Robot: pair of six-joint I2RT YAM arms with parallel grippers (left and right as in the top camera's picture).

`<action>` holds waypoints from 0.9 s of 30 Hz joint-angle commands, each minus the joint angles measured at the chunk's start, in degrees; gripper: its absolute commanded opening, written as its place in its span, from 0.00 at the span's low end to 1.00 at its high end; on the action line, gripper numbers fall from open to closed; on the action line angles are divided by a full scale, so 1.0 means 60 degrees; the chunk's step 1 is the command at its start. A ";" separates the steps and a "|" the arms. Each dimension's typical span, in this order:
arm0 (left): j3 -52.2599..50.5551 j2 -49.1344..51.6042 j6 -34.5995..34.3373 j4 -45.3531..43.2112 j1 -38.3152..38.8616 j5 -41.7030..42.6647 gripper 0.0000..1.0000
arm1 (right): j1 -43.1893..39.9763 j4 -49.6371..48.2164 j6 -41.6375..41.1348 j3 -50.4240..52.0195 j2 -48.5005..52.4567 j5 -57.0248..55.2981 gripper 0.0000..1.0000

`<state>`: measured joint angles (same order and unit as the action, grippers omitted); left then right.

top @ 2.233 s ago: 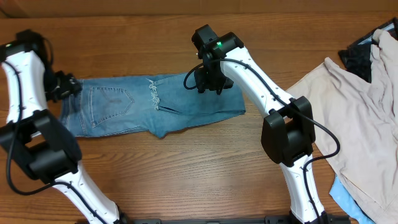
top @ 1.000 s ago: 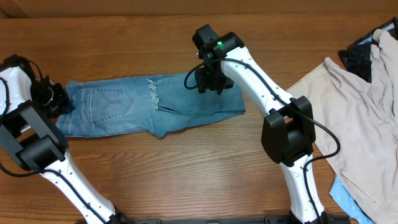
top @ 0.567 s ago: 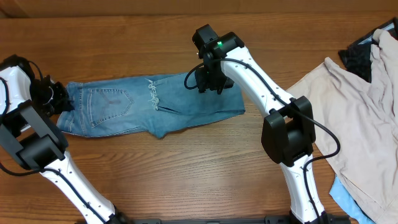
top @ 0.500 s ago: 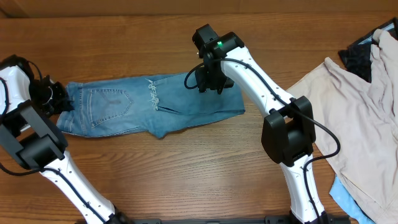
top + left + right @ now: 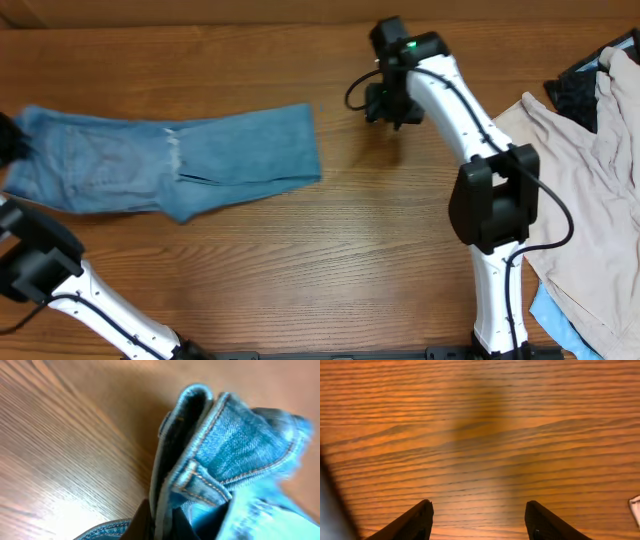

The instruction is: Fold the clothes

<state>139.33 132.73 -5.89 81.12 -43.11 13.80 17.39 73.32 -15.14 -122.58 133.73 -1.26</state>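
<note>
L arm (image 5: 45, 265) jaws clamped; R arm (image 5: 450, 95) jaws apart, stretched fwd.

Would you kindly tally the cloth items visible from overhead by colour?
Blue: 2, the denim jeans and a pale blue cloth
Beige: 1, the crumpled beige cloth
Dark: 1, the dark patterned cloth
Total: 4

Clothes: light-blue denim jeans (image 5: 215, 160), a frayed rip at mid-length
Pose: were laid flat, slightly slanted
Place: were spread near the table's (image 5: 330, 280) far-left corner, waist end at the left edge
</note>
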 commanded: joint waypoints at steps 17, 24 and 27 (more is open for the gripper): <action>0.0794 -0.1665 -0.0342 0.0546 0.5344 0.0466 0.04 | 0.0667 -0.0379 0.0306 0.0488 0.0004 0.0998 0.63; 0.0266 -0.1432 -0.0594 0.0776 0.6951 -0.1377 0.04 | 0.0765 -0.0375 0.0306 0.0565 0.0004 0.1100 0.63; 0.0040 -0.1275 -0.0608 0.0685 0.7395 -0.1377 0.04 | 0.0798 -0.0342 0.0306 0.0565 0.0004 0.1228 0.63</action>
<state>140.68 123.87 -7.81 85.67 -0.95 7.75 21.69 71.29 -13.47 -119.39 133.73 4.91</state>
